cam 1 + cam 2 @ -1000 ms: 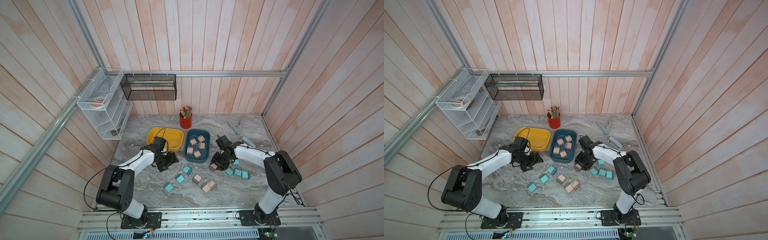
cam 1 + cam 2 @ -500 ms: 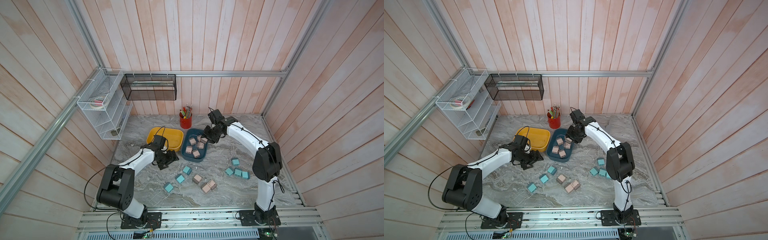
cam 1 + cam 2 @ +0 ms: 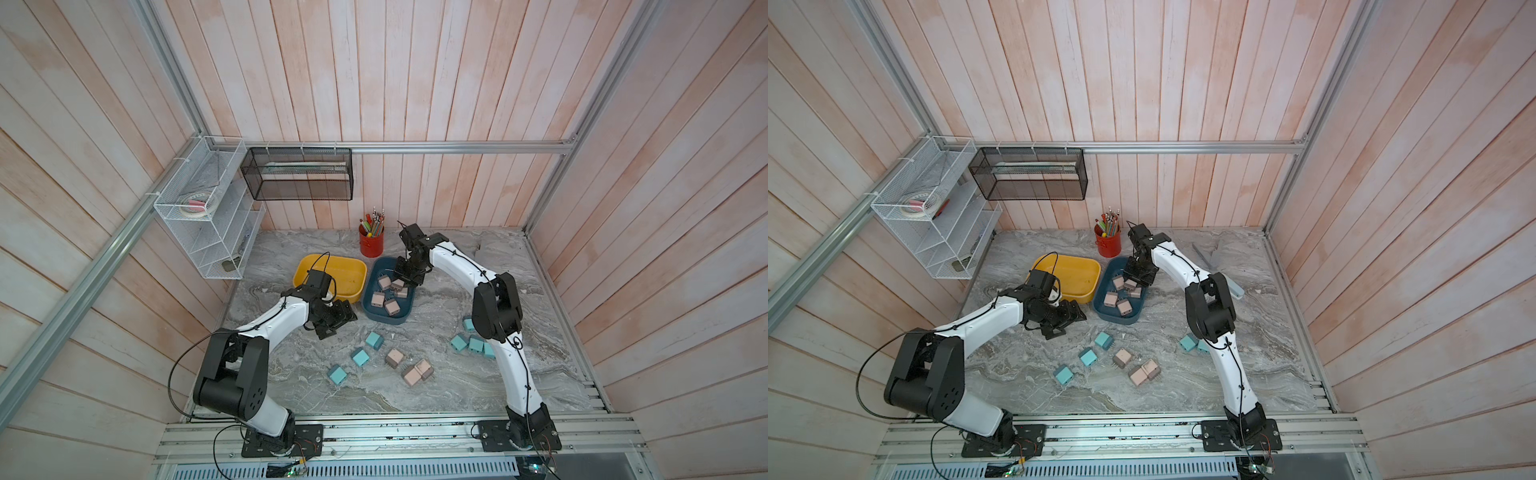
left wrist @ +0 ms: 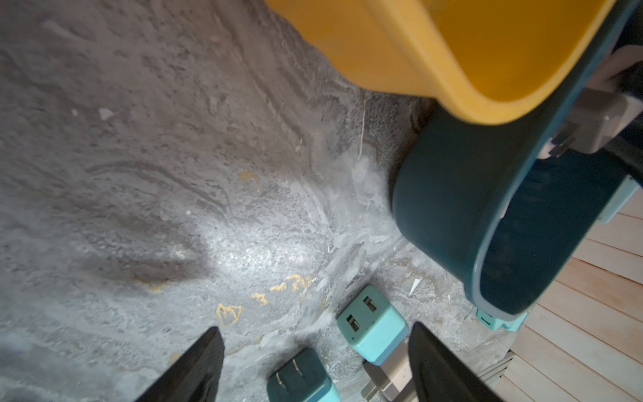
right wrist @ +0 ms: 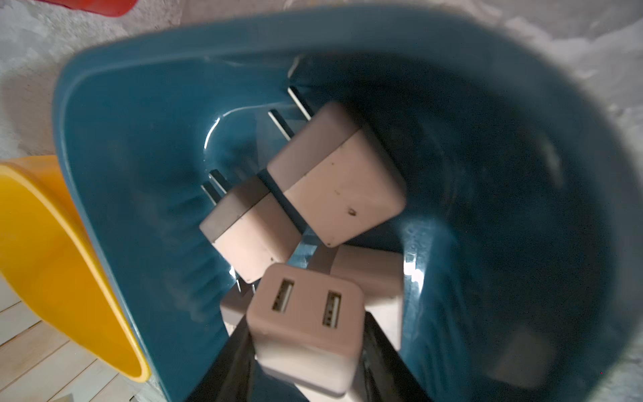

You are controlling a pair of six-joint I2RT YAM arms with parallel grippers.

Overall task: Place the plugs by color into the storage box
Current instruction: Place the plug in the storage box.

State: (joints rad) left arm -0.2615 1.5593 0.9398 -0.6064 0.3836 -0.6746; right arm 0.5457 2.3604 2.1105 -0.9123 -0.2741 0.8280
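Observation:
My right gripper (image 5: pixel 306 334) is shut on a pink plug (image 5: pixel 306 313), USB ports facing the camera, and hangs over the back end of the blue storage box (image 3: pixel 388 319) in both top views (image 3: pixel 1116 319). Several pink plugs (image 3: pixel 384 283) lie inside the box. My left gripper (image 4: pixel 315 351) is open, low over the table in front of the yellow storage box (image 3: pixel 305 271). Two teal plugs (image 4: pixel 372 325) lie on the table beyond its fingertips, apart from them. More teal plugs (image 3: pixel 360 357) and pink plugs (image 3: pixel 417 372) lie loose on the marble table.
A red pencil cup (image 3: pixel 371 246) stands just behind the blue box, close to my right wrist. A teal plug cluster (image 3: pixel 467 344) sits beside the right arm's lower link. A white wire shelf (image 3: pixel 208 216) and a black mesh basket (image 3: pixel 299 174) hang on the walls.
My right arm has swung from the table in front of the blue box up and back over the box, carrying the pink plug. The left arm has barely moved.

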